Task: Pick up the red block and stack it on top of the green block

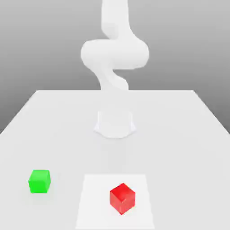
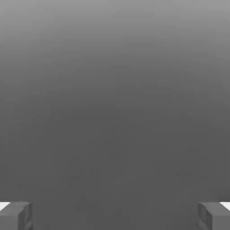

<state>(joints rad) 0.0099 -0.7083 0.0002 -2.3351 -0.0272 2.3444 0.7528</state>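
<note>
**Operator:** Report the position of the task items.

**Technician:** The red block (image 1: 122, 198) rested on the tabletop (image 1: 179, 134), near its front edge, on a paler square patch (image 1: 96, 202). It was turned so that one corner faced the camera. The green block (image 1: 39, 181) sat on the bare tabletop, well apart from it, toward the exterior view's left. Nothing was stacked; the task had not been started.

**Operator:** State of the claw?

**Technician:** In the hand view, the claw (image 2: 115, 215) was spread wide, with one fingertip (image 2: 15, 215) at each side of the frame and nothing between them. It held no object. The camera faced only grey background, so the hand was judged not to be aimed at the blocks.

**Operator:** Which relation governed the next move?

**Technician:** The arm (image 1: 114, 54) stood at the rear of the tabletop; the red block lay forward of its base (image 1: 115, 125), nearly in line with it. A cube has no long axis, but its rotated faces would probably call for a matching wrist turn.

**Operator:** Any markings?

**Technician:** No brand, label or text was visible.
</note>
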